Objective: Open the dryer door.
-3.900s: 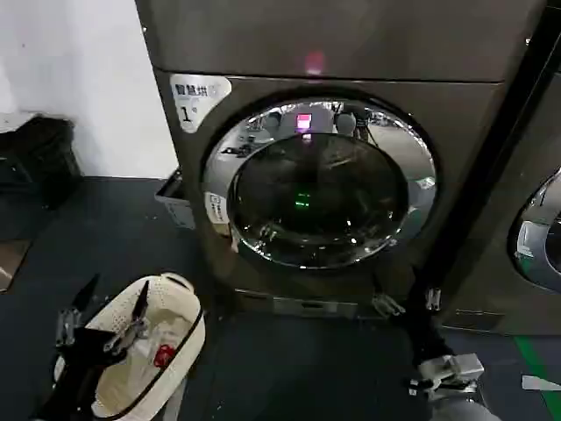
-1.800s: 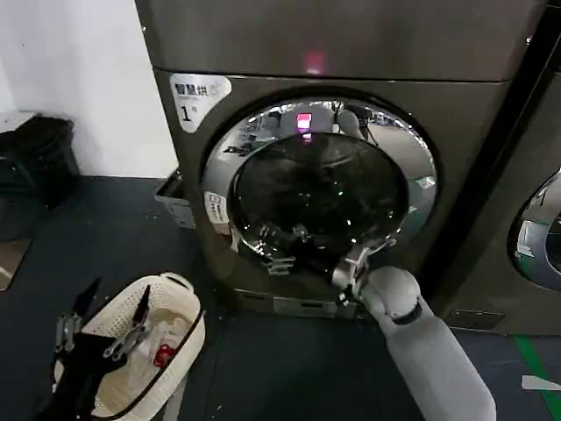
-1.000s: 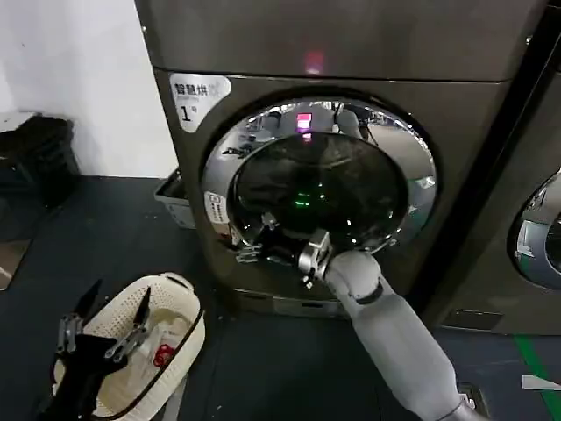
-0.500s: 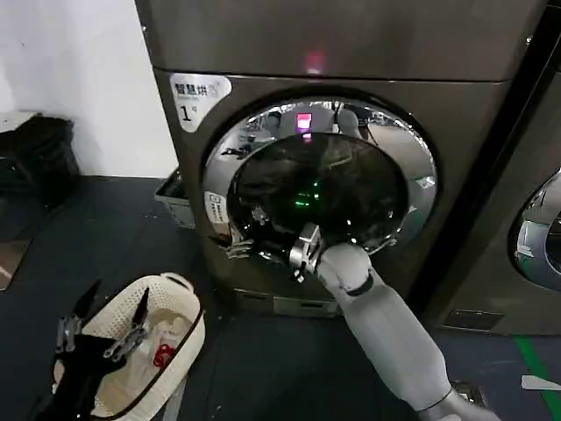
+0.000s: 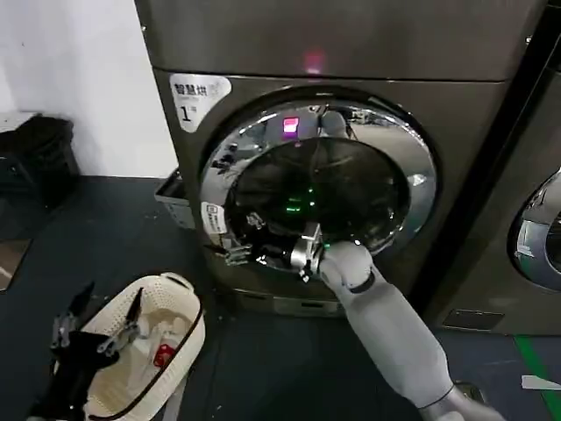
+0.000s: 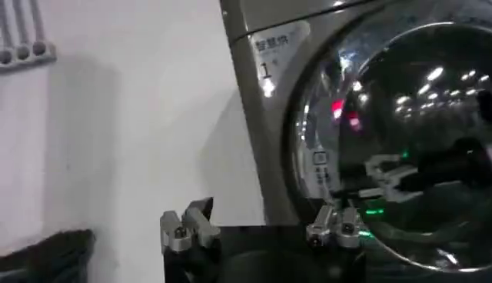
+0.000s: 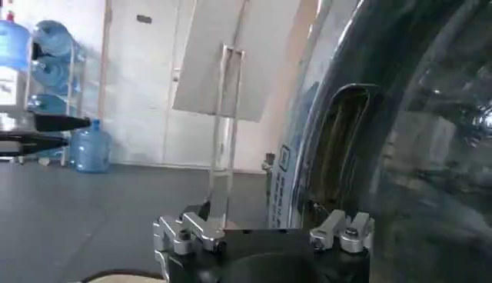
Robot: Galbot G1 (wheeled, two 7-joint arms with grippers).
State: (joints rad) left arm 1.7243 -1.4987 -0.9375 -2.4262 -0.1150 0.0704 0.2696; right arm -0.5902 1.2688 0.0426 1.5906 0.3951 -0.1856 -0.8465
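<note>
Dark floor (image 5: 263, 368) and a white wall (image 5: 79, 79) behind, nothing fancy about the room. My right gripper (image 5: 241, 241) is up at the lower left edge of the dryer door (image 5: 351, 189), with my pale arm (image 5: 394, 333) reaching in from the lower right. In the right wrist view its fingers (image 7: 342, 227) are spread wide with nothing clamped between them. One finger sits just beside the door's edge, right under a recessed grip (image 7: 346, 146). I honestly can't tell if it's touching. I also can't make out whether the door is cracked open or shut flat against the dryer (image 5: 351, 44). The chrome rim (image 5: 422, 189) is full of reflections, and the dark glass shows little beyond a few green and pink light spots.

The door sits in the middle of the machine's front, below and to the right of the white label (image 5: 197, 92) with the "1".

My left gripper (image 5: 105, 311) hangs low on my left over a cream laundry basket (image 5: 180, 289), its fingers wide apart and holding nothing. There's something pale in the basket and a small red thing (image 5: 164, 355), too small to identify.

A neighbouring machine (image 5: 535, 237) is cut off at the right edge. Something black (image 5: 35, 158) sits by the wall on the left. The right wrist view also catches blue water bottles (image 7: 54, 38) far off.
</note>
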